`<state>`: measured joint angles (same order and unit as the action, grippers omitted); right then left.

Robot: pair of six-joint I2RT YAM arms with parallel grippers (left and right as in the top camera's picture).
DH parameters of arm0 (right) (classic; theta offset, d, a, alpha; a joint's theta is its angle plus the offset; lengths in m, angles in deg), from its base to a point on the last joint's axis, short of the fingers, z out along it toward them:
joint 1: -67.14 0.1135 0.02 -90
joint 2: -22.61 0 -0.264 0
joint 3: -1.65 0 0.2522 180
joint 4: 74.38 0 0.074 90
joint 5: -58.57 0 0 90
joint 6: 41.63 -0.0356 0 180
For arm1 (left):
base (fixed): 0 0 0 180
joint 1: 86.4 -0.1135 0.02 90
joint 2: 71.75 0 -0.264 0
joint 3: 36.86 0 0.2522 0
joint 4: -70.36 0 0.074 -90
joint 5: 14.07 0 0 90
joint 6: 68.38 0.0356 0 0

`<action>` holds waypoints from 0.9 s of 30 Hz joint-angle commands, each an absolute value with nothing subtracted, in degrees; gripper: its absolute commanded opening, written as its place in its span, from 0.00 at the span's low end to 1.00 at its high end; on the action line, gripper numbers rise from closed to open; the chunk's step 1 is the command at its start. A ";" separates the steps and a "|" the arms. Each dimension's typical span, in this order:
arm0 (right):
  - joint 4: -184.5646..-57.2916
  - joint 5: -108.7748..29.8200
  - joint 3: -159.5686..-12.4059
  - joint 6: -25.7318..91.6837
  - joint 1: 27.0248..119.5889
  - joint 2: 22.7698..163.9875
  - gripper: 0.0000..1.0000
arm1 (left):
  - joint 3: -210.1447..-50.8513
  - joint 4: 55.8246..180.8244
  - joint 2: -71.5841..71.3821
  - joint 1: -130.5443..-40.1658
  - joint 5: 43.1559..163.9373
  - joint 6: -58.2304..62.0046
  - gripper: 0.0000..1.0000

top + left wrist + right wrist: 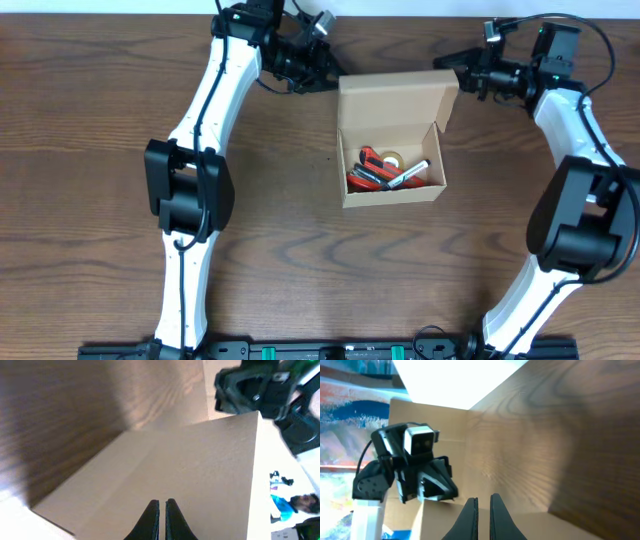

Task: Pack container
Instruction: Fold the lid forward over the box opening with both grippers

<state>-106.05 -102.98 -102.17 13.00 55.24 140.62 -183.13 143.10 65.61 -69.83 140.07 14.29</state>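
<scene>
Container: a tan cardboard box (395, 196) stands mid-desk, between the two arms, with its lid flap (392, 98) upright at the far side.
Desk: dark wood-grain top (100, 180); nothing else lies loose on it.
Step in hand: by my reading the filling is done and closing comes next, since the goods lie inside and both tools sit at the flap's far top corners.
Left tool: (328, 78) shut, fingers together, holding nothing. It is just beside the flap's left corner; whether it touches I cannot tell. Its own camera shows the closed tips (162, 510) over the plain back of the flap.
Right tool: (447, 68) shut and empty, just beside the flap's right corner. Its own camera shows the closed tips (484, 510), with the other arm's tool across the flap.
Next move calls for: an even push from both corners, toward the robot and down, so the flap hinges over the opening without the light box sliding or skewing.
Count, containers: one.
Count, red markers: (365, 172) at least two. They overlap, so the exact number is unclear.
Count, dark marker: (410, 175) one, lying slantwise.
Count, pale roll: (395, 158) one, perhaps tape.
Count, tools: two.
</scene>
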 commanded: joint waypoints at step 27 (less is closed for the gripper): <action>-157.13 -69.13 -102.85 46.46 55.94 123.75 0.01 | -184.40 163.43 51.80 -64.75 124.57 28.24 0.06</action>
